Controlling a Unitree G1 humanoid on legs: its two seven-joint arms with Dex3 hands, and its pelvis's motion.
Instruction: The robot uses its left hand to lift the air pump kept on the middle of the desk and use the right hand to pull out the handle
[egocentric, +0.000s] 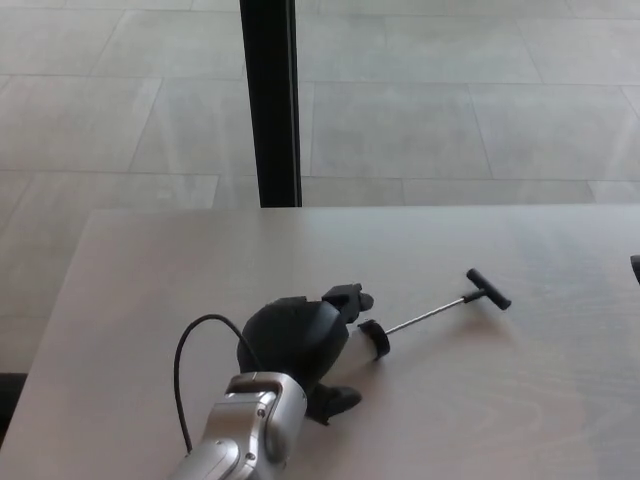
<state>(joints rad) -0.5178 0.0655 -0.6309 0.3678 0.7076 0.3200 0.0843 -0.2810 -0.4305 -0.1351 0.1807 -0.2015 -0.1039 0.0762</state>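
The air pump (375, 338) lies low on the pale desk (150, 260) near its middle. Its thin rod (425, 314) is drawn out and runs up to the right, ending in the black T-handle (488, 289), which rests by the desk surface. My left hand (295, 345) covers part of the pump's body, with fingers above and thumb below, spread open around it. The body itself is partly hidden under the hand. Only a dark sliver of my right hand (636, 267) shows at the right edge, well clear of the handle.
A black cable (183, 365) loops off my left wrist over the desk's left part. A black post (270, 100) stands behind the desk's far edge, with tiled floor beyond.
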